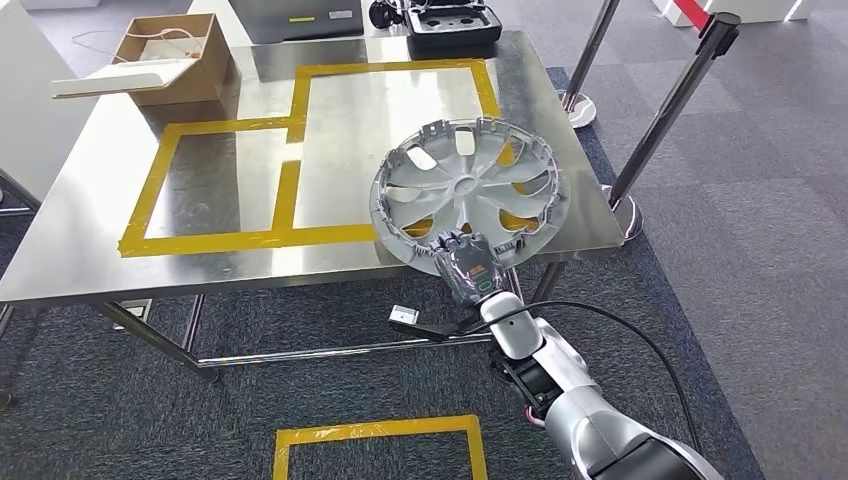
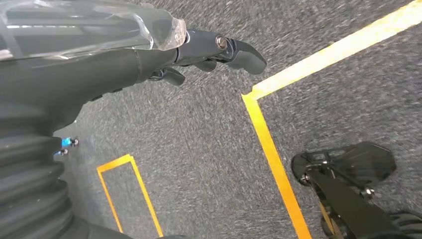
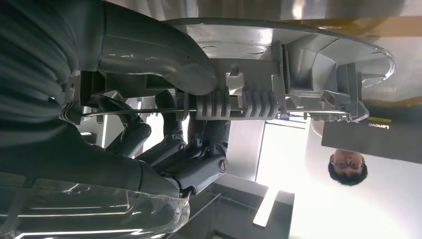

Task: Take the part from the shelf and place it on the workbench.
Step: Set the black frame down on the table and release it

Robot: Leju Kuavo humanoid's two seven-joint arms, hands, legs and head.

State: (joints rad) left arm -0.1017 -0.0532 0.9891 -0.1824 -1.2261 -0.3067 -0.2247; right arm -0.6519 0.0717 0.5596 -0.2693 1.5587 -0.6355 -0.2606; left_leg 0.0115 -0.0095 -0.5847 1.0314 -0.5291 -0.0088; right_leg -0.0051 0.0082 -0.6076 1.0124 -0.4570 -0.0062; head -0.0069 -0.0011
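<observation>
The right hand point(image 1: 470, 262) grips the silver wheel cover point(image 1: 468, 190) by its near rim, over the steel bench point(image 1: 90, 200) corner. The left hand point(image 2: 209, 55) hangs empty over carpet, fingers loosely apart. The right wrist view shows fingers point(image 3: 199, 149) hooked over the clip-ribbed rim point(image 3: 239, 102): probably light, stiff plastic, brittle at the clips.

My right arm point(image 1: 590, 415) is shiny silver with black joint sections, a black cable looping alongside it. The right hand point(image 1: 468, 262) is dark grey — ribbed cover, thick grey thumb point(image 3: 164, 55). Left hand point(image 2: 219, 50) looks the same, with clear plastic wrap and a round silver screw.
</observation>
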